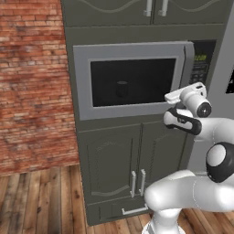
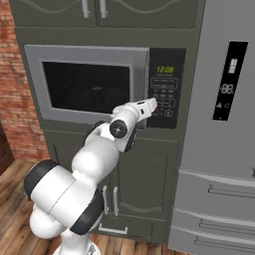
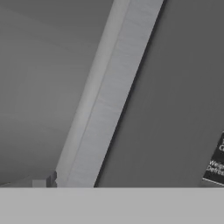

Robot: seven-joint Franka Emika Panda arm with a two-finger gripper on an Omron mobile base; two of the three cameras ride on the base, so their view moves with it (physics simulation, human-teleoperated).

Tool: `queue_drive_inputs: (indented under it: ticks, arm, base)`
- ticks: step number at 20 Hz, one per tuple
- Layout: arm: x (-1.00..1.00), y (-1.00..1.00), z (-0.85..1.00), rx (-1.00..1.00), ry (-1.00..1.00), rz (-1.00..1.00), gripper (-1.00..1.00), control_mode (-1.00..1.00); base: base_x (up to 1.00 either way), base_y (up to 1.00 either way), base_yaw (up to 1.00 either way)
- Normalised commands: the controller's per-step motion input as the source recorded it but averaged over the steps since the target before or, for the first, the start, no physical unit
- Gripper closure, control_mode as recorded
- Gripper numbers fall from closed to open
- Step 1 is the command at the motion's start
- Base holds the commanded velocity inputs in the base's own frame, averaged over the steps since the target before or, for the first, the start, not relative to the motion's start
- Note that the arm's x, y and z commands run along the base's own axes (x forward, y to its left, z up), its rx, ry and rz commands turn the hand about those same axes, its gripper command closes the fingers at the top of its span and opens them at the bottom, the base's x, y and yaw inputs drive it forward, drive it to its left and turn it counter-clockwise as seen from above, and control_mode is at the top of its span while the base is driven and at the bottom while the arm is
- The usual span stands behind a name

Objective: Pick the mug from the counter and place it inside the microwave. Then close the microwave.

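The microwave (image 1: 82,82) (image 2: 35,84) is built into a dark cabinet column. Its grey-framed door lies flat or nearly flat against the front. Through the dark window a small dim cylinder shows inside: the mug (image 1: 122,88) (image 2: 97,94). My gripper (image 1: 170,97) (image 2: 152,103) sits at the door's right edge, beside the black keypad (image 1: 199,68) (image 2: 165,94), open with nothing held. In the hand view the door's light grey edge strip (image 3: 113,96) runs diagonally very close, and a corner of the keypad (image 3: 216,164) shows at the right. The counter is out of view.
A grey fridge (image 2: 224,124) with a display stands right of the microwave. Cabinet doors with handles (image 1: 119,164) are below it and upper cabinets above. A brick wall (image 1: 32,82) and wooden floor (image 1: 41,201) lie to the left.
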Motion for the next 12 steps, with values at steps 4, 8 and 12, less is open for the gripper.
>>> queue_drive_inputs:
  ticks: [4,8,12]
  arm:
    - [0.22,-0.03,0.24,0.0,0.0,0.03,-1.0,-1.0]
    - [0.33,-0.03,0.22,0.0,0.0,0.03,-1.0,-1.0]
    - [0.5,-0.04,0.14,0.0,0.01,0.04,-1.0,-1.0]
  base:
    - [0.0,0.0,0.0]
    - [0.0,0.0,0.0]
    - [0.0,0.0,0.0]
